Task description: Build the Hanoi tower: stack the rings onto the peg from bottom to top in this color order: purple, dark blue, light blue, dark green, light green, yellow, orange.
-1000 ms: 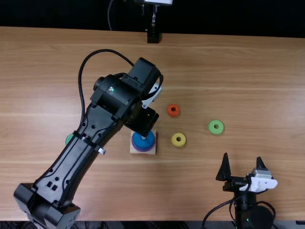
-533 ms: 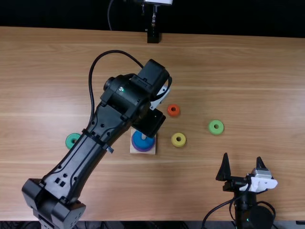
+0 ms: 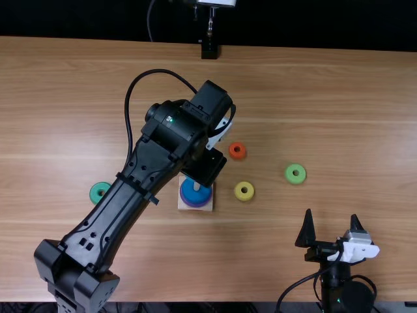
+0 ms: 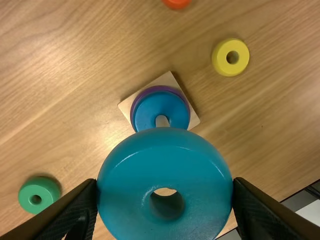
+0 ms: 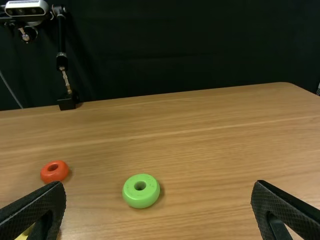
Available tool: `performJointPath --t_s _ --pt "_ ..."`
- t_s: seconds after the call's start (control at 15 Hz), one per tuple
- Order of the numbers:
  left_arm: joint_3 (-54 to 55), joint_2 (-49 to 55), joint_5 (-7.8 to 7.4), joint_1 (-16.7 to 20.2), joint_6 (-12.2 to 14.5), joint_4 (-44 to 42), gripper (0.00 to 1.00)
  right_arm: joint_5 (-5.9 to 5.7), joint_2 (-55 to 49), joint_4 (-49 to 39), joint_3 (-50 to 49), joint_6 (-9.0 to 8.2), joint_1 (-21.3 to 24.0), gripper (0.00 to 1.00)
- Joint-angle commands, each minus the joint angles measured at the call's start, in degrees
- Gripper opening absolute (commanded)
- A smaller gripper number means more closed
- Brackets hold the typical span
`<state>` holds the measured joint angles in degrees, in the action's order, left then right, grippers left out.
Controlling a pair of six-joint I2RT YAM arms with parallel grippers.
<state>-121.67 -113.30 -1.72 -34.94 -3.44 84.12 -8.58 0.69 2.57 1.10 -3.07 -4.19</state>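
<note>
This looks like a robotics lab to me. One black robot arm (image 3: 140, 171) leans over the wooden bench (image 3: 326, 98), a second arm (image 3: 355, 297) sits at its near edge, and a camera (image 5: 27, 7) and slim post (image 5: 61, 37) stand against a black backdrop (image 5: 175, 50).

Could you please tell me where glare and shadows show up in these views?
Left wrist view: thin bright glints on the light blue ring, a pale sheen on the table near the base; right wrist view: a soft shadow beside the light green ring.
</note>
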Motion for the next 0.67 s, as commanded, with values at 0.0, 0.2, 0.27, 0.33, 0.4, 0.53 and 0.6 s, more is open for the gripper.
performJointPath --t_s 0.0,0.2,0.27,0.33,0.4,0.53,0.6 --pt "-1.3 -0.8 -0.08 -1.1 -0.6 0.0 0.00 0.04 -0.7 -0.2 -0.3 -0.09 0.5 1.00" --pt "-1.3 -0.9 -0.08 -1.3 -0.6 0.0 0.00 0.04 -0.7 -0.2 -0.3 -0.09 0.5 1.00" --pt "-1.3 -0.9 -0.08 -1.3 -0.5 0.0 0.00 0.04 -0.7 -0.2 -0.3 -0.09 0.5 1.00" --pt "-1.3 -0.9 -0.08 -1.3 -0.6 0.0 0.00 0.04 -0.7 -0.2 -0.3 -0.09 0.5 1.00" --pt "-1.2 -0.9 -0.08 -1.3 -0.6 0.2 0.00 0.04 -0.7 -0.2 -0.2 -0.09 0.5 1.00" --pt "-1.0 -0.9 -0.08 -1.2 -0.6 0.2 0.00 0.04 -0.7 -0.2 -0.2 -0.09 0.5 1.00" --pt "-0.7 -0.9 -0.08 -1.2 -0.6 0.2 0.06 0.04 -0.7 -0.2 -0.3 -0.09 0.5 1.00"
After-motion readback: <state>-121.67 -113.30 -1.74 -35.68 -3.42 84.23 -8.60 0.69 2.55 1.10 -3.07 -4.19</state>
